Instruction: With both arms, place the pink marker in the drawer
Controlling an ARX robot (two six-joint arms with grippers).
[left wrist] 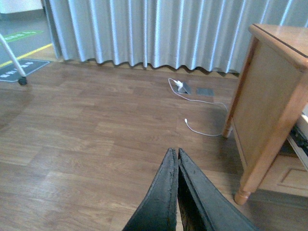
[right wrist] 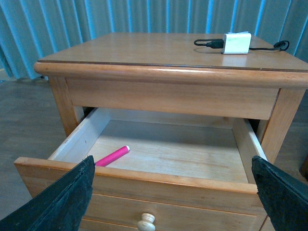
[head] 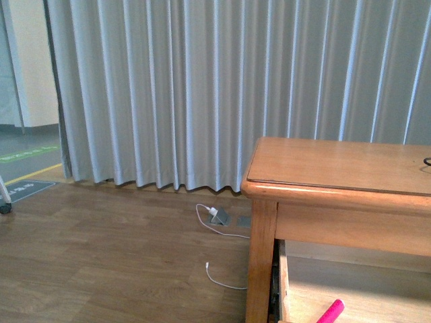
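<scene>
Front view: table (head: 337,165) above open drawer (head: 363,279), plank floor (head: 101,256), curtain (head: 168,87).

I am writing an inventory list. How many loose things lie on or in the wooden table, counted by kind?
Pink marker, in the open drawer: 1
White charger with its black cable, on top of the table: 1
Total: 2

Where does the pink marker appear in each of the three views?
Front view: pink marker at the bottom edge, inside the open drawer.
Left wrist view: not in it.
Right wrist view: lying on the drawer floor, close behind the front panel.
Shared landmark: the wooden table, seen in all three.
</scene>
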